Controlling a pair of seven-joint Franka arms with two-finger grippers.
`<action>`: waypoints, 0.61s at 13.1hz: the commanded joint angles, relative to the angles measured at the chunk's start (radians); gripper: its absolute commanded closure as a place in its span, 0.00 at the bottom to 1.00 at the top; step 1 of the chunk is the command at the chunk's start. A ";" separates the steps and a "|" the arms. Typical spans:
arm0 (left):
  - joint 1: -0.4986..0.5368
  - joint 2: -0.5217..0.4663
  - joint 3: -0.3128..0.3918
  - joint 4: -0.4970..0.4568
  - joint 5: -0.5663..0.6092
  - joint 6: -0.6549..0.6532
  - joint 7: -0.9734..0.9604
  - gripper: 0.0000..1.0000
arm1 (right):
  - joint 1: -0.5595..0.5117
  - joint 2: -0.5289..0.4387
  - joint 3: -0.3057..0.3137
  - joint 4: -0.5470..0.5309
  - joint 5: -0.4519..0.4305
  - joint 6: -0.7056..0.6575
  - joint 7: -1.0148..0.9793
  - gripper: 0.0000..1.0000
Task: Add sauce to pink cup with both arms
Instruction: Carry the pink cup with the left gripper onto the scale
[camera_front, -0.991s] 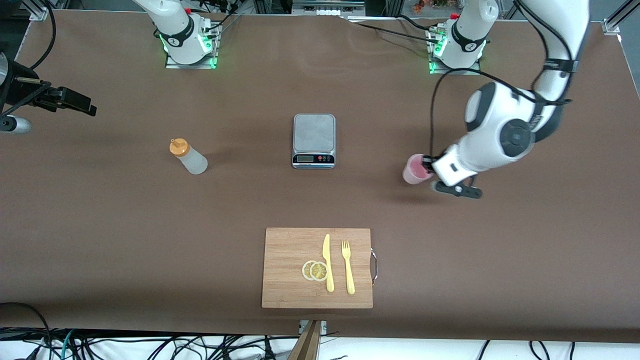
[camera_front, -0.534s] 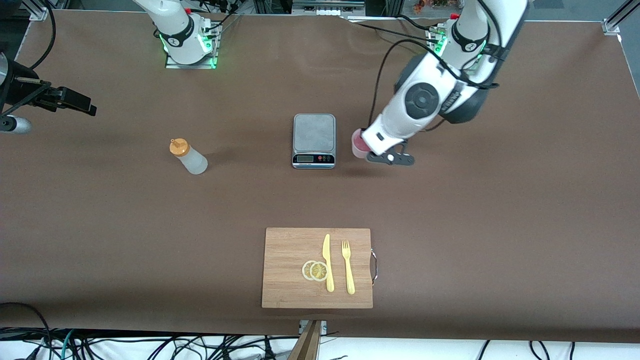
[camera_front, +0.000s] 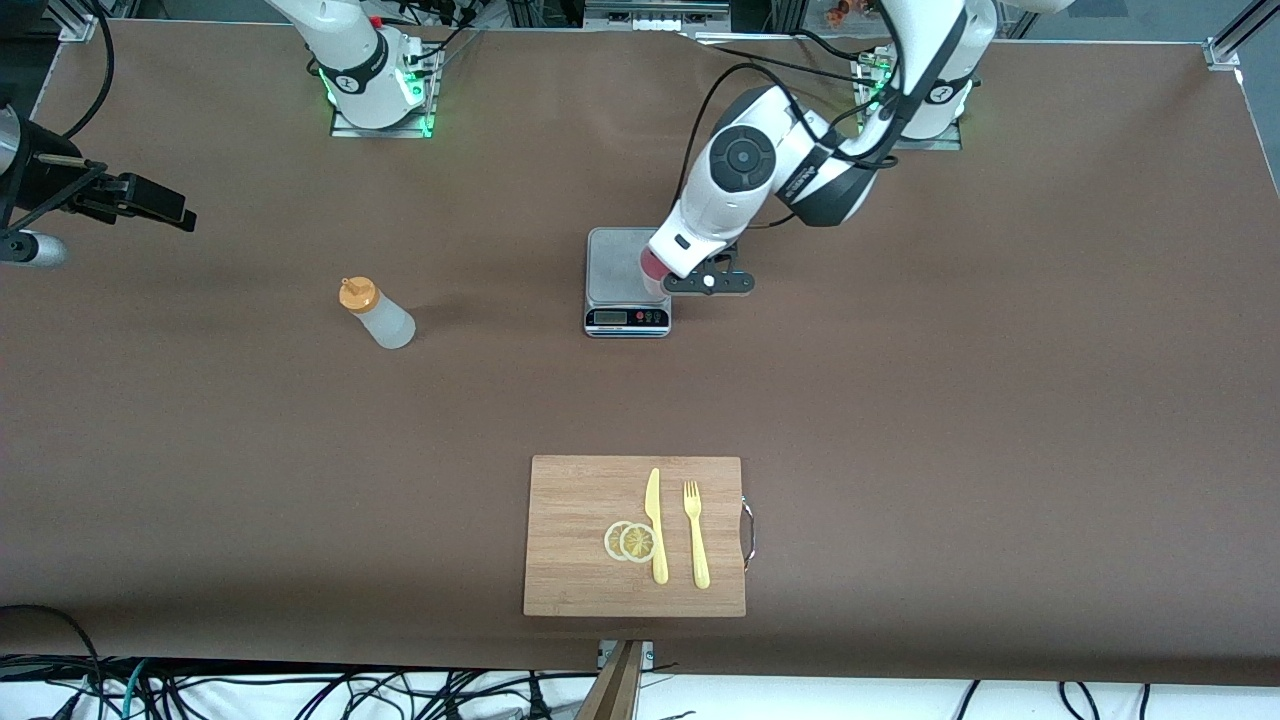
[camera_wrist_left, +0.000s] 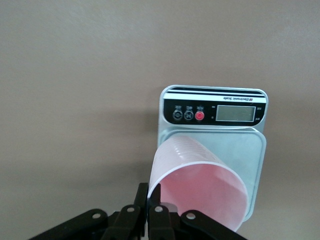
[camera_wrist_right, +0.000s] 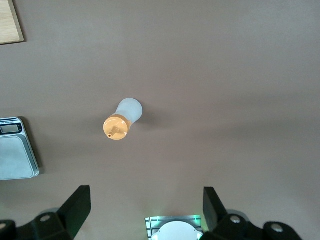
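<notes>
Over the scale (camera_front: 627, 262) platform, pink cup (camera_wrist_left: 200, 187) pinched at its rim by left gripper (camera_wrist_left: 152, 212), mouth up; sauce (camera_front: 377, 312) upright toward the right arm's end, beneath the waiting, wide-spread right gripper (camera_wrist_right: 145, 212).

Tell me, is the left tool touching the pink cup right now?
Touching. In the left wrist view the left tool is shut on the rim of the pink cup, which it holds over the scale.
</notes>
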 joint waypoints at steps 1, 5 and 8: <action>-0.039 0.033 0.013 0.032 -0.018 0.026 -0.065 1.00 | -0.006 -0.005 0.003 0.012 0.017 -0.015 0.007 0.01; -0.058 0.053 0.013 0.047 -0.017 0.028 -0.111 1.00 | -0.006 -0.005 0.003 0.014 0.016 -0.012 0.008 0.01; -0.073 0.066 0.013 0.049 -0.015 0.039 -0.139 1.00 | -0.006 -0.005 0.003 0.014 0.016 -0.010 0.008 0.01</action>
